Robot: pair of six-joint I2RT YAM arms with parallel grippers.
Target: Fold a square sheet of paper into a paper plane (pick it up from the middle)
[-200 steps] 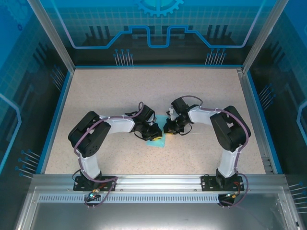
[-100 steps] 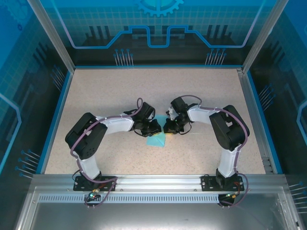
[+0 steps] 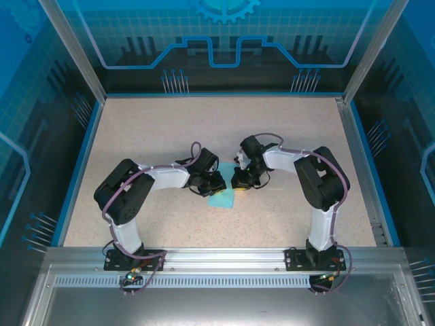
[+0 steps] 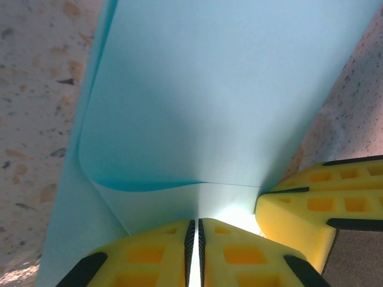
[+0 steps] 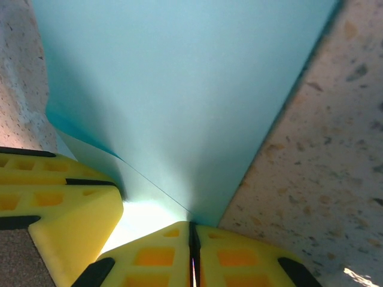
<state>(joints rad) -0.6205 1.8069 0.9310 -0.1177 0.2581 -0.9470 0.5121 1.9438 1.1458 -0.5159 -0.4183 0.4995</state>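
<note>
The square sheet of paper (image 3: pixel 222 198) being clamped
Over the counter (image 3: pixel 156 129), its middle is being pinched by left jaws and right jaws side by side; it is extending toward the near edge.

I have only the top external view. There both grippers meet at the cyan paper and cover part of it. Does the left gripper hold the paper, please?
Observer: Yes. In the left wrist view the left gripper is shut on the middle of the square sheet of paper.
Operator: And the right one?
Observer: In the right wrist view the right gripper is shut on the sheet too, with its jaws pressed together.
Operator: Is the sheet lying flat?
Observer: No. The left wrist view shows an upper layer bent over a lower one, with a rounded fold that is not pressed flat.
</note>
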